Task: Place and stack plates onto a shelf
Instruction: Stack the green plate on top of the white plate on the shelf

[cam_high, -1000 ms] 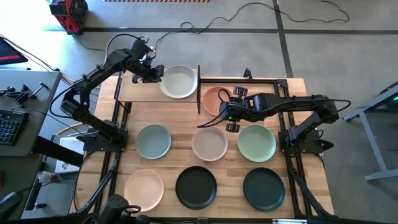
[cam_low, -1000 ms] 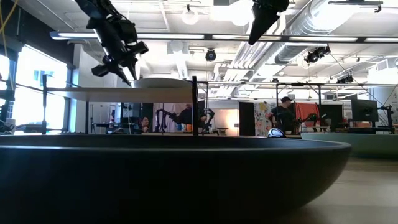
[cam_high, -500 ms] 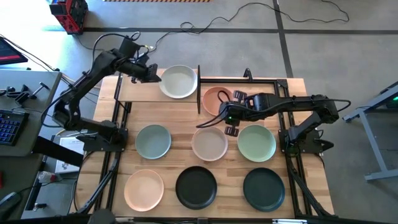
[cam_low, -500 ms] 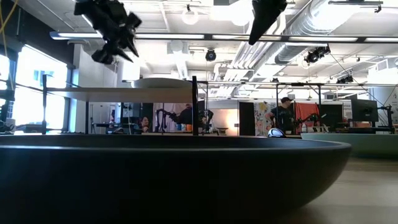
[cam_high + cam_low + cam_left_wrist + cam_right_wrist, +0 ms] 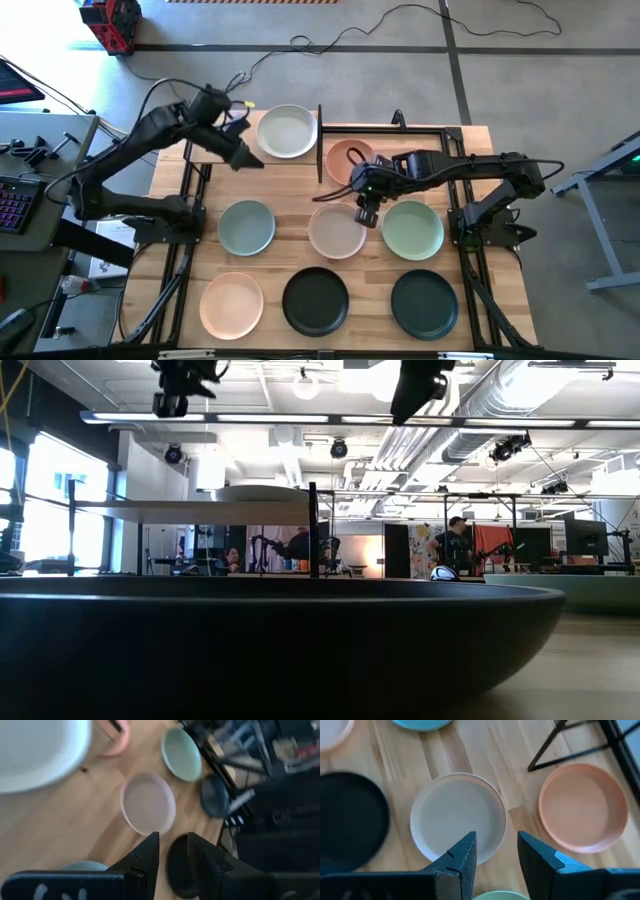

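Note:
A pale plate (image 5: 287, 131) rests flat on the raised wooden shelf (image 5: 215, 145) at the table's far side. On the tabletop lie the salmon plate (image 5: 348, 160), blue-grey plate (image 5: 247, 227), beige plate (image 5: 337, 231), pale green plate (image 5: 413, 229), cream-peach plate (image 5: 231, 304) and two black plates (image 5: 316, 300) (image 5: 424, 303). My left gripper (image 5: 241, 156) hangs open and empty over the shelf's near edge, left of the pale plate. My right gripper (image 5: 497, 852) is open and empty above the beige plate's (image 5: 455, 817) far right rim.
A black upright post (image 5: 319, 140) stands at the shelf's right end, between the pale plate and the salmon plate. A black metal frame (image 5: 440, 128) runs along the far right of the table. In the low view a black plate (image 5: 300, 650) fills the foreground.
My left gripper has drawn away from the left rim of the pale plate on the shelf, rising and moving toward the table's near edge. The plate has stayed on the shelf. My right gripper has moved toward the near edge, from beside the salmon plate to the beige plate.

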`<move>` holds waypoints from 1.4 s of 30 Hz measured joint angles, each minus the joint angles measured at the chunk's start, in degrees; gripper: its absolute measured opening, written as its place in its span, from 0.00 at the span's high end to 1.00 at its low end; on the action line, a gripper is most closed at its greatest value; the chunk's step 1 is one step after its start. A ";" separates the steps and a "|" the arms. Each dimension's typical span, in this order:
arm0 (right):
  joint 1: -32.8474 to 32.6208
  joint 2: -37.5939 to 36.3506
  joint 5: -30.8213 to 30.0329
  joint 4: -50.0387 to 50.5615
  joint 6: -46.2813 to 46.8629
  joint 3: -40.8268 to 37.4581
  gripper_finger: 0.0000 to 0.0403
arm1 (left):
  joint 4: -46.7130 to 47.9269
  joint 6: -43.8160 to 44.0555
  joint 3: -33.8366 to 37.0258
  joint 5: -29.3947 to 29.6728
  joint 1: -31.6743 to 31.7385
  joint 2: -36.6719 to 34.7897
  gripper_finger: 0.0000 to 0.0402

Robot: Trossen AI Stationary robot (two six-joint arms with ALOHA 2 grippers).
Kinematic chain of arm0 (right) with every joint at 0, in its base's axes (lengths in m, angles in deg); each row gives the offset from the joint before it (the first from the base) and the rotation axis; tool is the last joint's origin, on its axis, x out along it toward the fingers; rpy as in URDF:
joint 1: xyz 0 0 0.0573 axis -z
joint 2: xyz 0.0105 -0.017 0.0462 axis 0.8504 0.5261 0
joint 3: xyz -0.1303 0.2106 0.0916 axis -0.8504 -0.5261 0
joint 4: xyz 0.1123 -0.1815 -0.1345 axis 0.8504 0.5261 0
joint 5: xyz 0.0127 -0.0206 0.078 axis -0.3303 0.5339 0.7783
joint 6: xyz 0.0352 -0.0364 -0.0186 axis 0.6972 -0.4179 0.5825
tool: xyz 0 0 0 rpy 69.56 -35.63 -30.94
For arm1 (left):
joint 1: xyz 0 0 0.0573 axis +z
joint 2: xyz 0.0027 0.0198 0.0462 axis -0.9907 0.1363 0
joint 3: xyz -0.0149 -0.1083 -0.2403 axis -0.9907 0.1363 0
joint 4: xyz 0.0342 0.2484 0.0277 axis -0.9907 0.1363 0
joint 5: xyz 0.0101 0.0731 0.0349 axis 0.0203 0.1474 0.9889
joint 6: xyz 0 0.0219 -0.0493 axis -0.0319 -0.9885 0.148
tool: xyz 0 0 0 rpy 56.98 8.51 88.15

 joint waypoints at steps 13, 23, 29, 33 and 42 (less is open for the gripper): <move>-3.17 0.72 4.83 1.45 20.82 -0.73 0.70 | 0.00 -0.12 0.06 10.75 -19.64 -0.42 0.78; -8.46 0.72 4.90 1.88 40.99 -9.80 0.70 | -0.05 5.64 0.07 26.09 -29.86 -0.35 0.78; -10.94 0.70 4.88 1.72 45.53 -14.83 0.70 | -0.03 9.95 0.07 29.24 -32.68 -0.35 0.78; -12.21 0.70 4.86 1.46 45.61 -18.11 0.70 | -0.02 17.63 0.07 31.21 -33.45 -0.35 0.78; -13.90 0.70 4.88 -3.78 45.64 -25.14 0.70 | -0.02 19.53 0.07 32.65 -34.43 0.19 0.78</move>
